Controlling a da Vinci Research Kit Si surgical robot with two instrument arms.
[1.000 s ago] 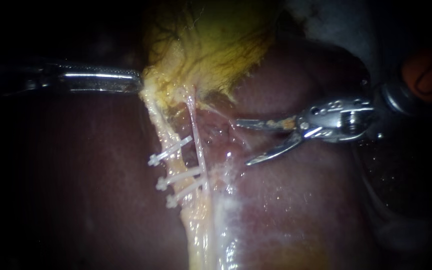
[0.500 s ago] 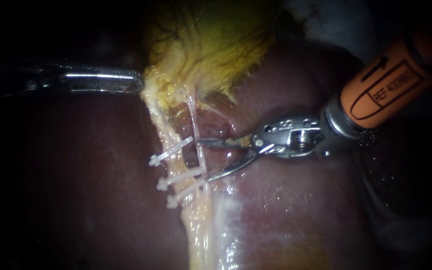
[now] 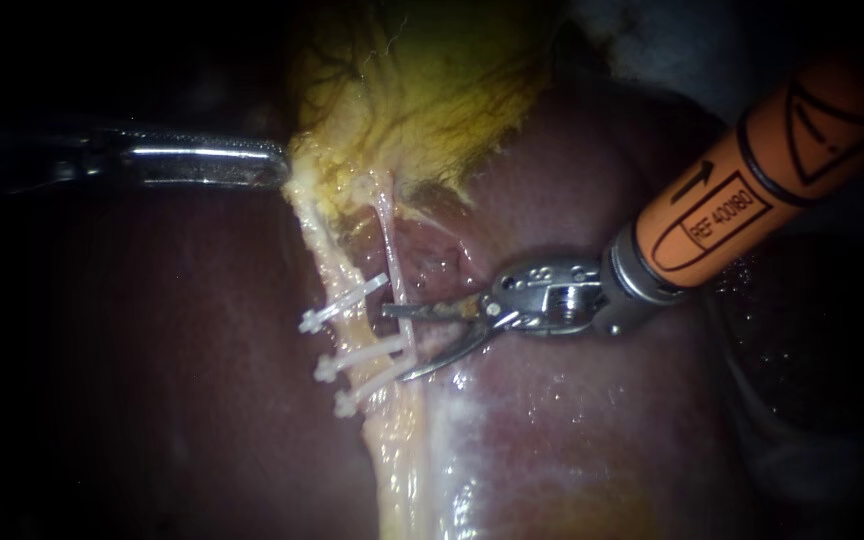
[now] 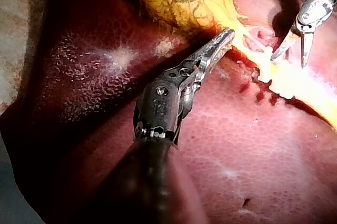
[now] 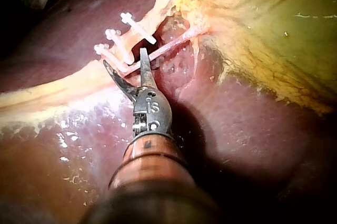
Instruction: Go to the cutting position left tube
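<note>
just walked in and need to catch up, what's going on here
Two instruments work over a dark red liver. The left silver instrument grips the yellow fatty edge of the gallbladder. The right instrument with the orange collar has its jaws open at the thin pale tube, beside three white plastic clips. The tube is not cut yet.
</note>
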